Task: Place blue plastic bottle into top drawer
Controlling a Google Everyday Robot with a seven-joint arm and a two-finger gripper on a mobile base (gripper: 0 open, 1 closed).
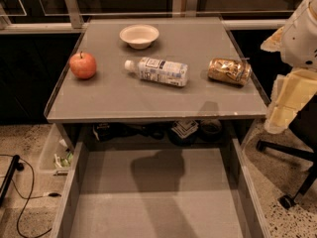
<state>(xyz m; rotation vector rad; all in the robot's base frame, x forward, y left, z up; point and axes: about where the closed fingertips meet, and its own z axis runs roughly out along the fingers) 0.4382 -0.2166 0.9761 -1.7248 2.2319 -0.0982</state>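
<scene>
Camera view: the blue plastic bottle (158,71) lies on its side mid-surface (148,100), between an apple (83,65) and a gold-brown can (229,71), with a bowl (139,35) behind. The top drawer (163,207) is open below, its front cut off by the frame. The end effector (288,102) hangs at the right edge, partly out of frame; it's spread open.

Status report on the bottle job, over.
Gripper far right, off the tabletop. Blue plastic bottle lying there, untouched. Top drawer open, nothing in the way.
</scene>
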